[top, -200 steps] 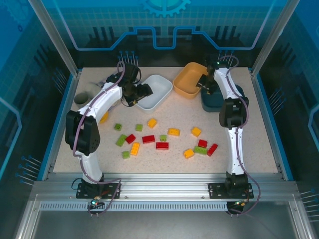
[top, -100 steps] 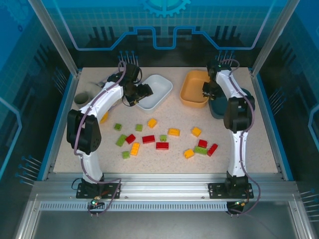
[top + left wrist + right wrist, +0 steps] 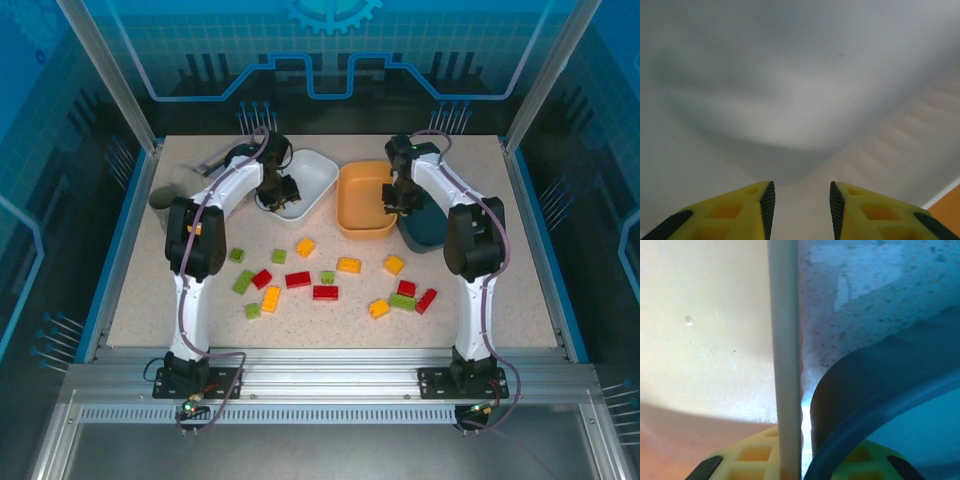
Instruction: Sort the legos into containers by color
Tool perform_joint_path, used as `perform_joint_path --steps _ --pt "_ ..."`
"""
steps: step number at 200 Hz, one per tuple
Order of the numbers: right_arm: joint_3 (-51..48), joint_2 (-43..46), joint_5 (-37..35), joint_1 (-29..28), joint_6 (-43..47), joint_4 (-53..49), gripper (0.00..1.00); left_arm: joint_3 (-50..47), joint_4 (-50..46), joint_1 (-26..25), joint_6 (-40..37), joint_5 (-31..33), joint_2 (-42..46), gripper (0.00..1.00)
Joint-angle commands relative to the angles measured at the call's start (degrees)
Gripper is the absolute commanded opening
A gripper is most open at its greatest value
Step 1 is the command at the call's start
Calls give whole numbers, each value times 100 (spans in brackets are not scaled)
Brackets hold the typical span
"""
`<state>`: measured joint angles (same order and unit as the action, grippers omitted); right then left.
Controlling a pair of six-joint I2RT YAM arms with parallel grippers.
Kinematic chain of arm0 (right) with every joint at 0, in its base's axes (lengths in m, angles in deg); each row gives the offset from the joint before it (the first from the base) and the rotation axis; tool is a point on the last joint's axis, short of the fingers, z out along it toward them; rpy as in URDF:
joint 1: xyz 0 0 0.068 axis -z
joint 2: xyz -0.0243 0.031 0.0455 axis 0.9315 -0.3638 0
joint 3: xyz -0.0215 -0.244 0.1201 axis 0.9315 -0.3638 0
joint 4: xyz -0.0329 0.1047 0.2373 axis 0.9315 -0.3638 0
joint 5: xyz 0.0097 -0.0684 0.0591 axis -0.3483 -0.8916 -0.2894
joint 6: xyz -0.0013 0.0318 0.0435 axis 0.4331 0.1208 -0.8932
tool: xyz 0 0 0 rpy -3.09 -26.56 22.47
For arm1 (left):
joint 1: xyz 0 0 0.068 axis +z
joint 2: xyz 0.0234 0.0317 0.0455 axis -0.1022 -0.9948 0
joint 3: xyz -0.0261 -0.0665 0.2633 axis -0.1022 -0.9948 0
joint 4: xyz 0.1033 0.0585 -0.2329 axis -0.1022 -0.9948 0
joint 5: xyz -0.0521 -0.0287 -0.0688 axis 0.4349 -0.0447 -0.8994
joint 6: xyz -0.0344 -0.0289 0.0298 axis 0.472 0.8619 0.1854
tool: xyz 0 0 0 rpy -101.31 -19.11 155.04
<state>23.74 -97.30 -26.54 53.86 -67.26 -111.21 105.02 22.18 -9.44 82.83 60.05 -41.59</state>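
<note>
Red, green and yellow legos lie scattered across the table's middle, among them a red one (image 3: pixel 298 279), a green one (image 3: pixel 243 282) and a yellow one (image 3: pixel 348 265). At the back stand the containers: a white tray (image 3: pixel 315 175), an orange tray (image 3: pixel 360 205) and a dark teal tray (image 3: pixel 432 232), half under the right arm. My left gripper (image 3: pixel 283 190) (image 3: pixel 801 187) sits at the white tray's (image 3: pixel 790 75) near-left edge, its jaws part-open over the tray's inside. My right gripper (image 3: pixel 395 197) (image 3: pixel 792 440) is shut on the orange tray's right rim (image 3: pixel 784 340), beside the teal tray (image 3: pixel 865 390).
A dark round pan (image 3: pixel 163 196) sits at the table's far left, behind the left arm. Blue enclosure walls ring the table. The orange and teal trays stand almost touching. The legos lie between the two arms, in front of the trays.
The right gripper closed on the orange tray and dragged it left and nearer. The left gripper came down over the white tray, which shifted slightly left.
</note>
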Motion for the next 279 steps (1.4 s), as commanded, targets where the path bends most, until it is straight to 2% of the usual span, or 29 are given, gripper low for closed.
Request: perform_joint_path --steps 1,34,73,100,123,150,178,205,233,266,279 --pt "-114 17 385 -111 414 68 16 -28 -88 -172 14 -283 -10 36" --pt "-196 21 512 -125 839 92 20 -403 122 -423 159 -409 132 35" --pt "-260 184 528 -110 1213 79 38 -905 536 -512 494 -635 424 35" --pt "-583 684 550 103 854 314 58 -879 652 -509 480 -536 499 35" --pt "-892 1104 773 505 222 633 65 -531 574 -507 388 -498 325 35" --pt "-1001 1202 1021 989 -522 934 66 -52 465 -497 328 -533 -46 35" --pt "-758 879 1119 1380 -1327 999 66 493 421 -488 316 -629 -387 35" --pt "-145 286 935 1440 -1645 828 66 935 342 -449 307 -656 -554 35" --pt "552 -299 834 1418 -1695 550 65 921 304 -426 332 -550 -256 36" --pt "1115 -803 648 1393 -1556 53 52 512 367 -394 407 -455 336 36" --pt "1151 -840 486 1375 -1378 -55 42 358 355 -394 410 -419 556 36"
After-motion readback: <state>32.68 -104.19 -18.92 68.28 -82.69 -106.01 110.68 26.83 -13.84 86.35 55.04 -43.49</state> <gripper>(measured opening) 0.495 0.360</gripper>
